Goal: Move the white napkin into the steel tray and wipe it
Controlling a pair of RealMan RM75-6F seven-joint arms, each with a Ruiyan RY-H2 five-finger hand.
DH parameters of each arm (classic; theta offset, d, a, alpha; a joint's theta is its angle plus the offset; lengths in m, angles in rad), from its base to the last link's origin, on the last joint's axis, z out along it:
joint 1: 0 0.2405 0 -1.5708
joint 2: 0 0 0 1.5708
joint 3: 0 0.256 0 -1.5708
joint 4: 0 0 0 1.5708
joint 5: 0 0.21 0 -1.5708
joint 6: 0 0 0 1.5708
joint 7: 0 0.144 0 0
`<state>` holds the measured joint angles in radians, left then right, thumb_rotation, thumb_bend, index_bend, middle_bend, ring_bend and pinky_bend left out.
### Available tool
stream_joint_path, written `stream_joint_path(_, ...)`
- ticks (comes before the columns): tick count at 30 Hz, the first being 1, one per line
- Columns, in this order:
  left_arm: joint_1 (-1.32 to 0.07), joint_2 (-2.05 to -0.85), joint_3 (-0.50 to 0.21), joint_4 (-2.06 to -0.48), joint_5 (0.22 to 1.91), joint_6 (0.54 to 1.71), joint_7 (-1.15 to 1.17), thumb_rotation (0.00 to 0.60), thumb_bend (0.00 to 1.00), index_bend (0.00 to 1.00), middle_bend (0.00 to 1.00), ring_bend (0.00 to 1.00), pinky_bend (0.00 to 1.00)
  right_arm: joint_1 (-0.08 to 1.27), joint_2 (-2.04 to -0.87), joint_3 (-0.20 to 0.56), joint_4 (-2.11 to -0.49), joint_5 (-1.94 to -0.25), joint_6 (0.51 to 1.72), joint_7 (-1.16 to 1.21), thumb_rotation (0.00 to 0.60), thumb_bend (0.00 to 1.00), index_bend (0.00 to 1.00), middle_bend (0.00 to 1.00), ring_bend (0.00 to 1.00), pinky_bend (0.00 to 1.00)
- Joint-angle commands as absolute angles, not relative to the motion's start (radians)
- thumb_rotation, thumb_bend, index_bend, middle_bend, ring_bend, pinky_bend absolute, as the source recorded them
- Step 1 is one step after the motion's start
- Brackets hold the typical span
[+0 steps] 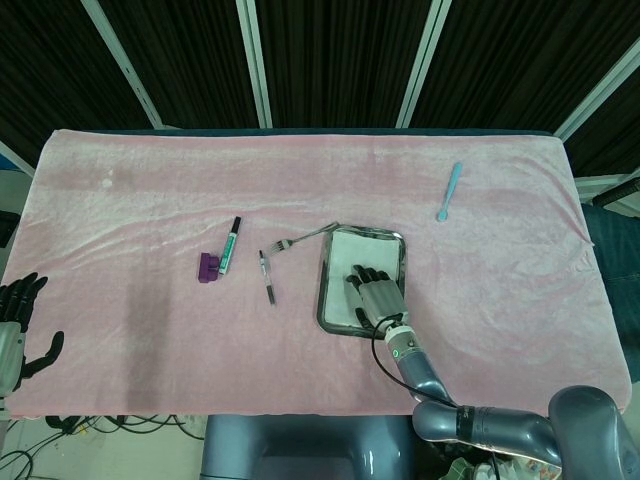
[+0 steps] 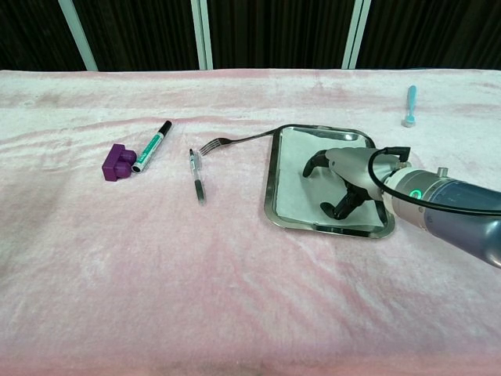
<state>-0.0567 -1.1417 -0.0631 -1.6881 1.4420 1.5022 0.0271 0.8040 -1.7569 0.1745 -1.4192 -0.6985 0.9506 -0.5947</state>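
The steel tray [image 1: 326, 288] [image 2: 273, 178] lies right of the table's middle. A white napkin [image 1: 345, 258] [image 2: 296, 176] is spread flat inside it. My right hand [image 1: 374, 297] [image 2: 344, 176] rests palm down on the napkin, fingers spread and pressing the cloth. My left hand [image 1: 18, 328] hangs off the table's left edge, fingers apart and holding nothing; the chest view does not show it.
A fork [image 1: 300, 239] [image 2: 235, 142] touches the tray's far left corner. A black pen [image 1: 268, 277] [image 2: 196, 176], a green marker [image 1: 232, 245] [image 2: 152, 146] and a purple block [image 1: 207, 267] [image 2: 119, 162] lie to the left. A blue toothbrush [image 1: 450, 191] [image 2: 409, 105] lies far right.
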Motion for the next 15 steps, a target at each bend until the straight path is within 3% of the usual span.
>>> stream_joint_path(1, -0.057, -1.141, -0.064, -1.688, 1.441, 1.502, 0.026, 0.600, 0.41, 0.09, 0.03, 0.00, 0.00, 0.803, -1.756, 0.174, -1.421, -0.701, 0.960, -0.596, 0.600, 0.33, 0.23, 0.08, 0.11, 0.16)
stream_joint_path(15, -0.057, -1.140, -0.064, -1.692, 1.440, 1.502, 0.031, 0.600, 0.41, 0.09, 0.03, 0.00, 0.00, 0.799, -1.753, 0.176, -1.438, -0.719, 0.976, -0.579, 0.600, 0.33, 0.23, 0.08, 0.11, 0.16)
